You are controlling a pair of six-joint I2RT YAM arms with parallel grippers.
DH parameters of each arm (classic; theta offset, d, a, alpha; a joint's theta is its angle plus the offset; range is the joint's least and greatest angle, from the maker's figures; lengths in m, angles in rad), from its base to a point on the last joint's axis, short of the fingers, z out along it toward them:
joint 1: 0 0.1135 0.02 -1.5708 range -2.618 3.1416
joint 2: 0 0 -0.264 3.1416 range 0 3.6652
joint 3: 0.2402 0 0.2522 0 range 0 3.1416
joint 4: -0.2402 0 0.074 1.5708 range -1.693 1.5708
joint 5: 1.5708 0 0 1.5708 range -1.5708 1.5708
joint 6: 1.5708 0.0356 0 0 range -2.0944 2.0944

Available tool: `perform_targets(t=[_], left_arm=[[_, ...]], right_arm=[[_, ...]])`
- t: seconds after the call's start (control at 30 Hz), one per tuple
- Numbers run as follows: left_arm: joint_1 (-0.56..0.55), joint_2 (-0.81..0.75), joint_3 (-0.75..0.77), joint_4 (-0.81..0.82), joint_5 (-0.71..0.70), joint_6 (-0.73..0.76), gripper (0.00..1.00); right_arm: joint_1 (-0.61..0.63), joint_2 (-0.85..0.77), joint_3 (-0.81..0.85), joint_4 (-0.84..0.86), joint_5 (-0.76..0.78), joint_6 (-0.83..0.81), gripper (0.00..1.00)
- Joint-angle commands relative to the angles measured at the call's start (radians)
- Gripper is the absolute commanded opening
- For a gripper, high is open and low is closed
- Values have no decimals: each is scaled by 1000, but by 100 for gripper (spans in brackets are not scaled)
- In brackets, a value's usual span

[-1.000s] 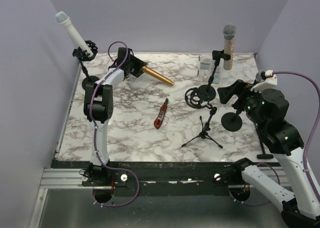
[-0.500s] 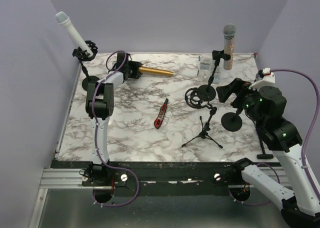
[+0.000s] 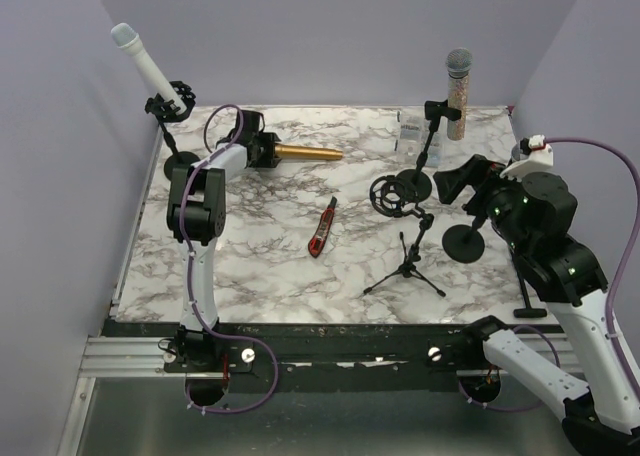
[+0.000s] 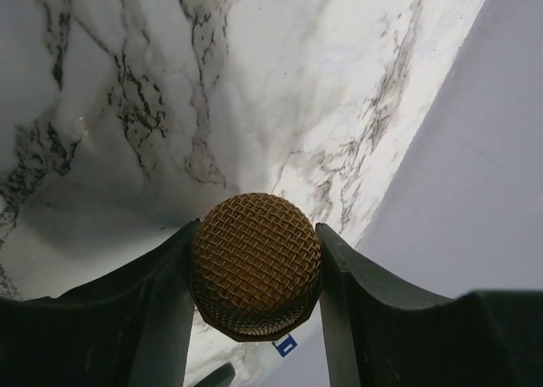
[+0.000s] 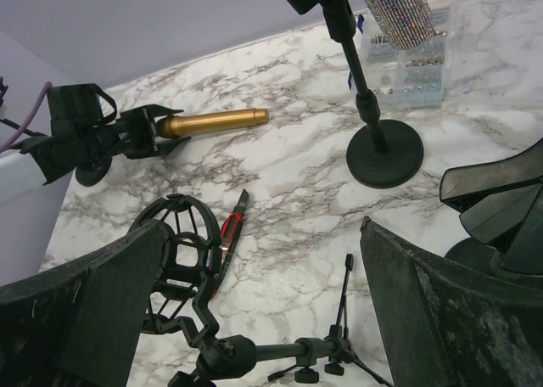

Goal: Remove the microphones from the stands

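Note:
My left gripper [image 3: 262,150] is shut on the mesh head of a gold microphone [image 3: 308,154], which points right, low over the back left of the marble table. In the left wrist view the gold mesh head [image 4: 254,264] sits squeezed between both fingers [image 4: 153,319]. The right wrist view also shows the gold microphone [image 5: 212,121]. An empty black shock-mount stand [image 3: 398,198] on a small tripod stands mid-table. My right gripper [image 3: 455,184] hangs open just right of it, with the shock mount [image 5: 174,260] below its left finger.
A white microphone [image 3: 150,71] sits in a stand at the back left. A glittery microphone [image 3: 458,91] sits in a round-based stand [image 5: 384,154] at the back right, beside a clear box [image 5: 407,73]. A red box cutter [image 3: 322,227] lies mid-table. Another round base [image 3: 465,241] is under my right arm.
My left gripper has turned the gold microphone from slanting toward the front right to pointing level right, and shifted slightly left. The right arm has barely moved.

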Motion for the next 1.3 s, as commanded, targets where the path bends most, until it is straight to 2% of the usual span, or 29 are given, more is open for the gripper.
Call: perform_targets(t=[0.0,0.3,0.43,0.73,0.87,1.03,1.27], left_arm=[[-11,-23,38,-103,-37,-58,43],[-11,-23,42,-125,-31,-64,69],[-10,-21,43,-119,-18,-63,75],[-8,-10,50,-88,27,-49,77],[-8,-49,39,-76,31,1,89],[-7,-193,-128,87,47,73,96],[-16,-434,-346,235,154,199,98]], right_arm=[[-3,-20,37,-36,9,-1,100],[-3,-43,43,-52,20,1,100],[-3,-44,48,-57,25,1,100],[-3,-46,52,-61,24,6,100],[-3,-41,45,-60,21,7,100],[-3,-38,29,-56,28,-1,100],[-3,-20,45,-100,42,-36,100]])
